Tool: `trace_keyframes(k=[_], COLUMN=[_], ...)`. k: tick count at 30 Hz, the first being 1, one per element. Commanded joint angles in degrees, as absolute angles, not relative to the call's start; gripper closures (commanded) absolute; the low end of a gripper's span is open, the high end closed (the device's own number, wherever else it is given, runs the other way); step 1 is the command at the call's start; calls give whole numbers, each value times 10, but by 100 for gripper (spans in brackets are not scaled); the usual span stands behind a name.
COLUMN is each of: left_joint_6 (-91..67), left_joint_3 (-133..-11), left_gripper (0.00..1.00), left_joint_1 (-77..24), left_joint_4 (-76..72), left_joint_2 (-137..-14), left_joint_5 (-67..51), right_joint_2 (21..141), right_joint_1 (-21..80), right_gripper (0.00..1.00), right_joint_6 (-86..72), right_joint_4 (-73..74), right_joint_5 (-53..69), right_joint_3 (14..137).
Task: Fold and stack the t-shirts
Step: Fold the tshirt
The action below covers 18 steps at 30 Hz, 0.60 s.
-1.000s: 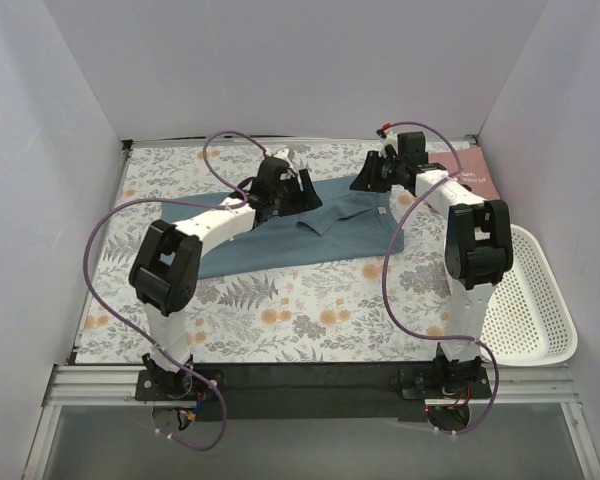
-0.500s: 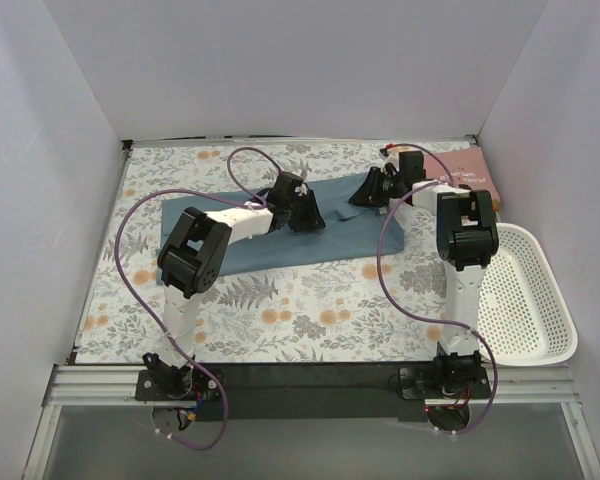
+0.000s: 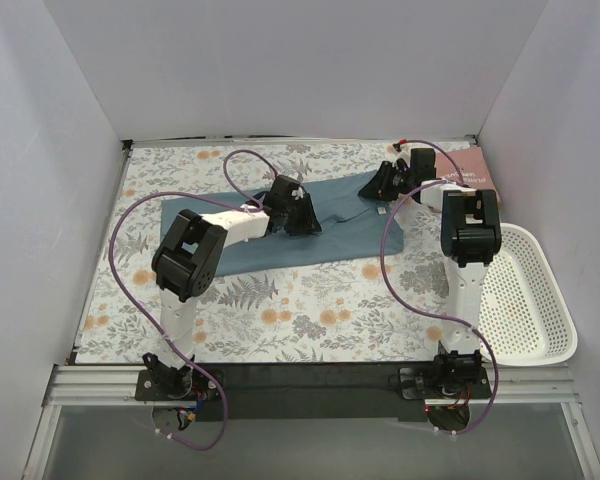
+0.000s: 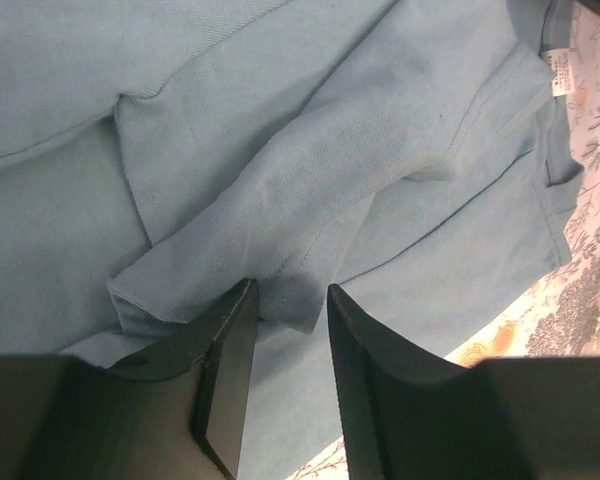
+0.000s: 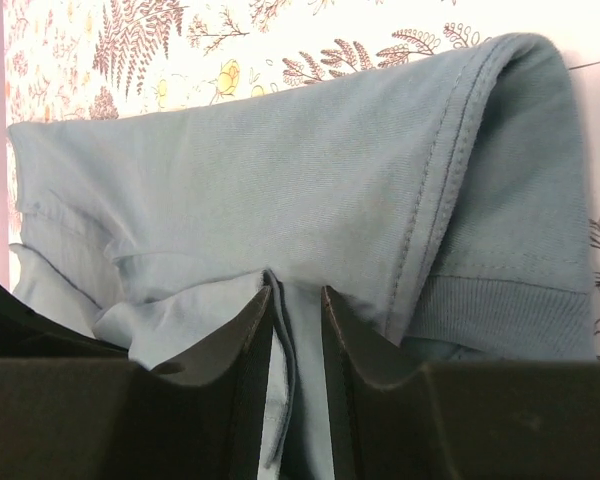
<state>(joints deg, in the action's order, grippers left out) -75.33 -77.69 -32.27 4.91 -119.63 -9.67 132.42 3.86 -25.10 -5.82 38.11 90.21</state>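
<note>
The teal-blue t-shirt (image 3: 340, 228) lies spread across the middle of the floral table cloth, its small neck label (image 4: 560, 75) showing near the right side. My left gripper (image 3: 302, 214) rests low on the shirt's middle. In the left wrist view the left gripper (image 4: 290, 292) has its fingers part open around a raised fold of the teal cloth (image 4: 330, 160). My right gripper (image 3: 381, 183) is at the shirt's far right corner. The right wrist view has the right gripper (image 5: 297, 292) part open at a thin fold of the shirt (image 5: 280, 170). The pink t-shirt (image 3: 472, 172) lies at the back right, partly behind the right arm.
A white perforated basket (image 3: 530, 290) stands at the right edge of the table. Floral table cloth (image 3: 280, 310) covers the surface in front of the shirt. White walls close in the left, back and right sides. Purple cables loop over both arms.
The teal shirt stayed spread out. My left gripper moved down onto its middle and narrowed on a fold. The right gripper moved down.
</note>
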Motion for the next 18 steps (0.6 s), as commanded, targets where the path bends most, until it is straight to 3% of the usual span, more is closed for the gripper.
trace_keyframes(k=[1, 9, 18], left_joint_6=[-720, -762, -912], left_joint_3=[-786, -819, -752], left_gripper=[65, 39, 37], left_joint_1=[-318, -318, -323], left_joint_4=[151, 164, 164], left_joint_2=[-1174, -1145, -1081], left_joint_5=[-62, -66, -8], right_joint_2=[1277, 1171, 1148], right_joint_1=[39, 47, 53], right_gripper=[68, 67, 67], right_joint_6=[-241, -233, -259], right_joint_4=[-72, -75, -74], right_joint_5=[376, 320, 338], right_joint_3=[901, 804, 741])
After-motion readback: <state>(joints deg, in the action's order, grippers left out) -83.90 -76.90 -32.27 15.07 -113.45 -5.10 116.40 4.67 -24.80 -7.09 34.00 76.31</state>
